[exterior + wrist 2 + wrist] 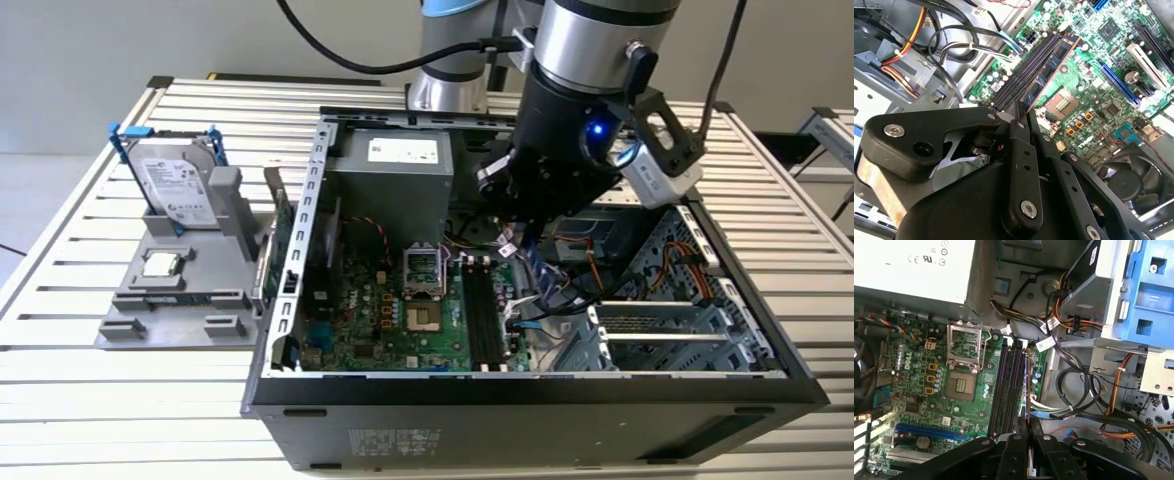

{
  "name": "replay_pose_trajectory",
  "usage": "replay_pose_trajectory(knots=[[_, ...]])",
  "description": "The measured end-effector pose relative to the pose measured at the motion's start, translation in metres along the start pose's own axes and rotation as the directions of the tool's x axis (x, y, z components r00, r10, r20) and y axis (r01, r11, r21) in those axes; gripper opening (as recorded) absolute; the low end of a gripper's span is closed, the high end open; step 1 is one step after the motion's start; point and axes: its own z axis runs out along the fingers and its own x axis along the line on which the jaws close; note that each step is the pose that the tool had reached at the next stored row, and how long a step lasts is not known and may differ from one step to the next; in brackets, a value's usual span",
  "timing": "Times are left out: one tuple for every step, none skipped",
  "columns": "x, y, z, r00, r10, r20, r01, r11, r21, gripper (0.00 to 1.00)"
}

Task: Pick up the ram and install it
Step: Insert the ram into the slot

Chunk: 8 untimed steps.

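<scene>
Jaws clamped on the ram (1050,67), held on edge by the gripper (1021,117) inside the computer case (300,200); long axis parallel with the memory slots (1006,385), stick off to one side of them, running toward one o'clock from the fingertips in the second wrist view

Ram's (1051,67) near end hidden behind end effector (1021,112).

Exterior view looking down from above and in front at the open computer case (534,400) on a slatted table (134,400), both wrist views peering close past the gripper (1026,450), sharing the motherboard (954,405) and memory slots (1009,385).
</scene>
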Motion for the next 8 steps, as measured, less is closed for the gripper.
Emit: replay_pose_trajectory(knots=[[0.0, 0.0, 0.0005, 1.0, 0.0, 0.0, 0.0, 1.0, 0.0003, 0.0], [0.0, 0.0, 0.001, 1.0, 0.0, -0.0001, 0.0, 1.0, 0.0007, 0.0], [0.0, 0.0, 0.0015, 1.0, 0.0, -0.0002, 0.0, 1.0, 0.0013, 0.0], [0.0, 0.0, 0.0021, 1.0, 0.0, -0.0003, 0.0, 1.0, 0.0017, 0.0], [0.0, 0.0001, 0.0026, 1.0, 0.0, -0.0003, 0.0, 1.0, 0.0021, 0.0], [0.0, 0.0001, 0.0031, 1.0, 0.0, -0.0004, 0.0, 1.0, 0.0026, 0.0], [0.0, 0.0001, 0.0036, 1.0, 0.0, -0.0005, 0.0, 1.0, 0.0031, 0.0], [0.0001, 0.0001, 0.0041, 1.0, 0.0, -0.0005, 0.0, 1.0, 0.0035, 0.0]])
